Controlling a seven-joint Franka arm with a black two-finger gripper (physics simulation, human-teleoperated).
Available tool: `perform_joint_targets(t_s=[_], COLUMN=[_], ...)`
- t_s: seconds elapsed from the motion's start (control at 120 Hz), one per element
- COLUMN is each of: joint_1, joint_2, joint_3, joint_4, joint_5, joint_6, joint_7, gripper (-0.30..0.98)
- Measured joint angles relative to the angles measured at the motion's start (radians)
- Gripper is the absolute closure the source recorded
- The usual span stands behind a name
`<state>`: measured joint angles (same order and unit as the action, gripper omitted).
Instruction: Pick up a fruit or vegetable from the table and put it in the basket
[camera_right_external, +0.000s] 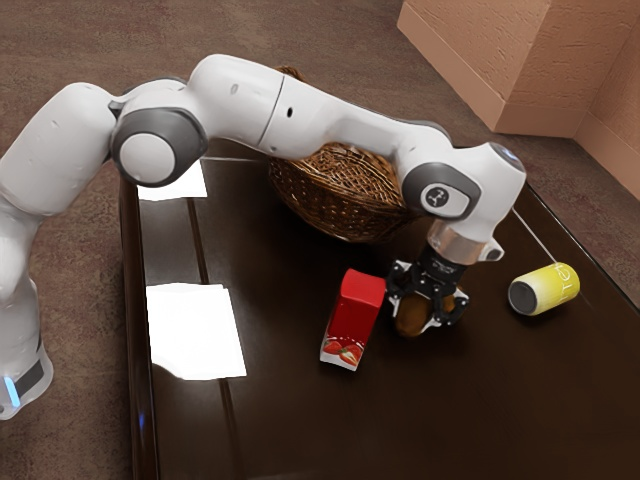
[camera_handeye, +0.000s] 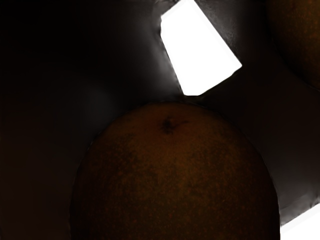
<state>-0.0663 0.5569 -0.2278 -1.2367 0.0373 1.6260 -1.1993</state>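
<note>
— Round fruit (camera_handeye: 175, 180) at the gripper (camera_right_external: 424, 318), brownish orange, speckled, isn't it?

— Yes, well in from the edges of the table (camera_right_external: 290, 410). Whether the gripper is clamped on it, I can't tell.

— And the basket (camera_right_external: 335, 205)?

— Wicker, by the table's far edge; the arm (camera_right_external: 240, 95) partly hides its inside.

— How do the views differ?

— Wrist: the fruit's dark dimple (camera_handeye: 168, 125). Exterior: red carton (camera_right_external: 354, 306), yellow can (camera_right_external: 550, 288).

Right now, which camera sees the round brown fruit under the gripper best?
The wrist view: the fruit looks big there, with a dark spot showing, though cut off by the edge. The exterior view shows it small and partly covered.
</note>
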Motion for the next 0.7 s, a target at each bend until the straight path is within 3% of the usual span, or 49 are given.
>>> perform_joint_targets(t_s=[0.417,0.7], joint_1=[0.000,-0.002], joint_2=[-0.056,-0.109], joint_3=[-0.044,-0.130], joint_4=[0.092,0.322], joint_5=[0.007,0.037], joint_6=[-0.040,-0.204], joint_7=[0.019,0.026], gripper=[0.43,0.43])
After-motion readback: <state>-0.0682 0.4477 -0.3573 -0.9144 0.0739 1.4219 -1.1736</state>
